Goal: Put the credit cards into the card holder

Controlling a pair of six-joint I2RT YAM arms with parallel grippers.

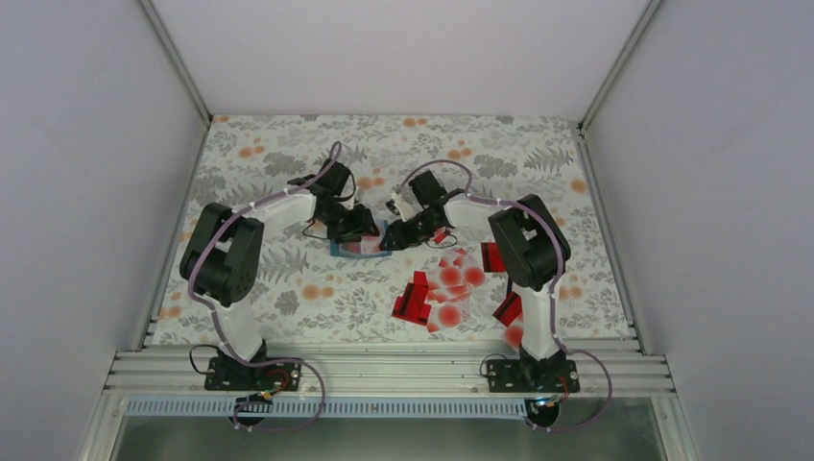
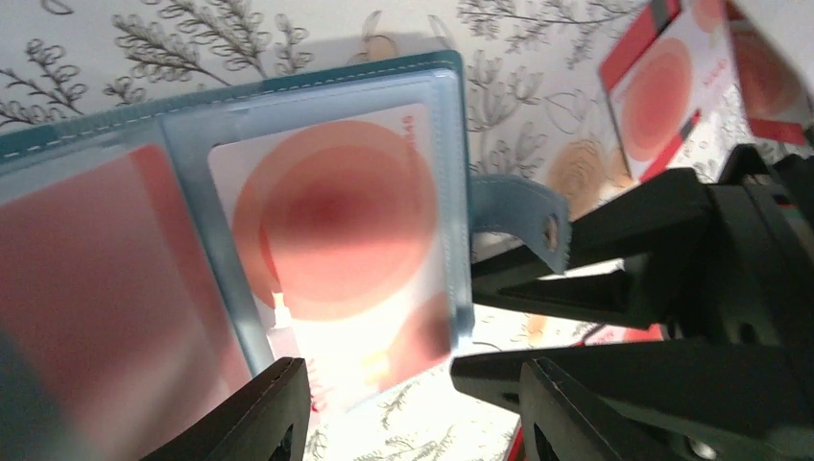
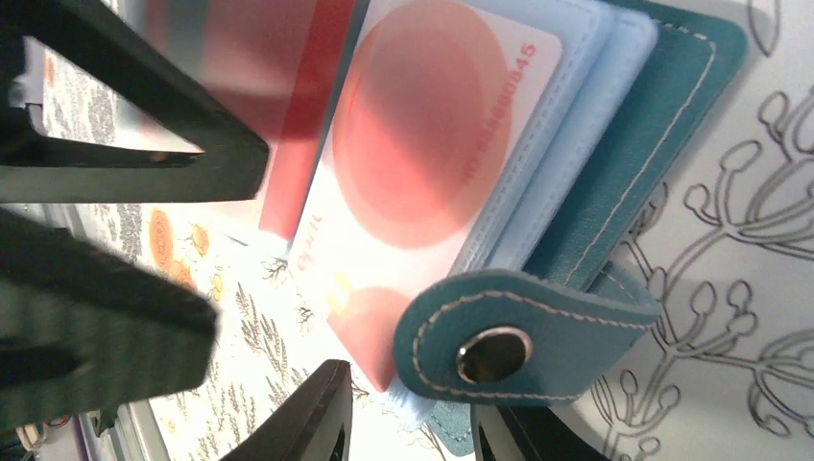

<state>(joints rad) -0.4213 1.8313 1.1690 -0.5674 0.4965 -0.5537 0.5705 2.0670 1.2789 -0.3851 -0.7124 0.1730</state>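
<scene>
The right pincer (image 3: pixel 408 403) stands narrow, its two black fingers (image 3: pixel 298 427) only a little apart, and it clamps nothing that I can see. The gap between them is just at the open edge of the card holder (image 3: pixel 662 106). Right above this gap lies the corner of a pale card (image 3: pixel 422 134) with a large red dot. This card sits partly inside a clear light-blue sleeve, and one end of it shows outside the sleeve. The teal strap (image 3: pixel 518 331) with its metal snap (image 3: pixel 492 353) lies over that corner. Whether the fingers touch the card, I cannot tell. The left pincer (image 2: pixel 413 384) faces the holder from the other side. It is wider and it holds nothing; the lower edge of the sleeve and of the card lies between its fingers. On the neighbour page a red card (image 2: pixel 86 288) shows through the plastic. The holder lies open on the flowered cloth, about in the middle of the desk (image 1: pixel 269 154), a little toward the left edge. The loose credit cards (image 1: pixel 446 288) are spread between the middle and the near right corner, some of them beside the right arm (image 1: pixel 528 254).
</scene>
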